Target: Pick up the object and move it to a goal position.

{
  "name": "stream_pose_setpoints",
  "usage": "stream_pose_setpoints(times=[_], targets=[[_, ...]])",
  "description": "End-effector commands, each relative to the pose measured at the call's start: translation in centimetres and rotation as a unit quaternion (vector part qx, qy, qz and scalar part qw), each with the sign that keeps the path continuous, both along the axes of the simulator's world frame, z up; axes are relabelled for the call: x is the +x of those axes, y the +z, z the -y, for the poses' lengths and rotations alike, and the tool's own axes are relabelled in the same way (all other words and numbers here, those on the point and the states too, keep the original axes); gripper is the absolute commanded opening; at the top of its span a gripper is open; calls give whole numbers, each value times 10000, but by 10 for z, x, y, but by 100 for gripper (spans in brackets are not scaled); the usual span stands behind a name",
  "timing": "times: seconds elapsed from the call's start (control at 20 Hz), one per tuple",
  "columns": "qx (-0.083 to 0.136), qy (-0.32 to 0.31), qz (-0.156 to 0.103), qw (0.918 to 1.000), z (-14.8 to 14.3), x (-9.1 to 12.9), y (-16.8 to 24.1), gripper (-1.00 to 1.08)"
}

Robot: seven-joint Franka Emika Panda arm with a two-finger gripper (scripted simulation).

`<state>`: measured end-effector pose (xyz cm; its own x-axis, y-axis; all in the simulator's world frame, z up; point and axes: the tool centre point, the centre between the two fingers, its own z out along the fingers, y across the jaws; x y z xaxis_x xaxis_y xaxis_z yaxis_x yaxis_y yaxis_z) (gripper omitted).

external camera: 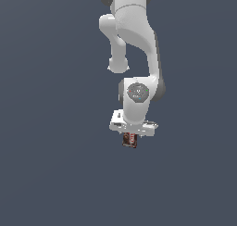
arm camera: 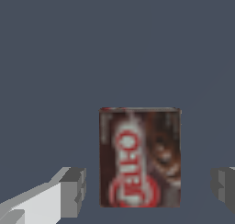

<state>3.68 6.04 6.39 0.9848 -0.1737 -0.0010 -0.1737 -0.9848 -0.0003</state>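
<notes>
In the exterior view, the white gripper [external camera: 131, 136] sits directly over the small brown-red box [external camera: 130, 140], plain grey desk [external camera: 51, 174] all around. In the wrist view, the box [arm camera: 140, 157] lies between spread fingers [arm camera: 73, 191], gaps beside both edges.

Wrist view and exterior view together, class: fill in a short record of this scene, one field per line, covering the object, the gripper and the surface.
object: small dark brown-red box with a red-and-white label
gripper: white, directly above the box
fingers: grey fingertips either side of the box, gaps visible, not touching
grasp: not yet made
surface: plain dark grey-blue floor
goal marker: none visible
</notes>
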Motion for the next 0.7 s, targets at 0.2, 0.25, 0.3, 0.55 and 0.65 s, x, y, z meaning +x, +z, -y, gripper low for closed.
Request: stream_pose_setpoints(times=[0.2, 0.25, 0.3, 0.55, 0.65], targets=[[-2, -11, 0, 10000, 0, -1, -25, 100], [-2, -13, 1, 10000, 0, -1, -31, 100], [-2, -15, 2, 10000, 0, -1, -36, 100], [-3, -20, 5, 10000, 0, 0, -48, 100], [-3, -20, 5, 10000, 0, 1, -48, 100]])
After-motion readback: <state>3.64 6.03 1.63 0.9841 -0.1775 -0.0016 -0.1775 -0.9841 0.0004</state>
